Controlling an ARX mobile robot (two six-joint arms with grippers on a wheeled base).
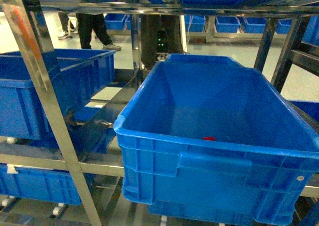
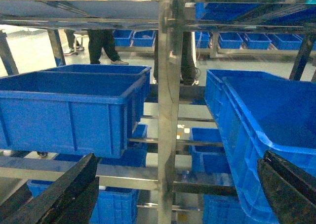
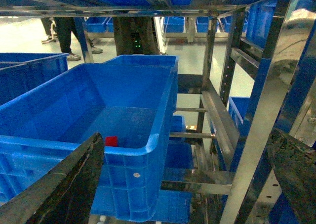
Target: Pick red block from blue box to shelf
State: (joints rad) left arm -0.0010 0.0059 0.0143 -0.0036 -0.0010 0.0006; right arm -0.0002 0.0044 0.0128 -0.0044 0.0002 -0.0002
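My main worry from here is depth: the red block (image 1: 209,138) lies low on the floor of the blue box (image 1: 164,136), close under its near wall, so if I send the right gripper (image 3: 182,184) down at a slant I think a finger would strike the rim before it reaches the block. The box in these views is a bright blue ribbed crate with a thick rolled lip, not a pale tub, so I go by where the red thing lies. A second risk is the shelf (image 1: 47,111) — its shiny steel uprights stand close on both sides of the box, and an elbow swinging wide could catch one. The block itself looks small, hard and glossy, a cube as far as I can tell; slick plastic like that may squirt out of a poor pinch or slide along the smooth box floor. Both tools are spread wide with nothing between them: the right one shows two dark, worn fingers (image 3: 74,184) far apart at the frame edges, and the left gripper (image 2: 173,194) likewise, facing an upright. Other blue crates (image 2: 69,110) sit on neighbouring tiers — easy to mistake.
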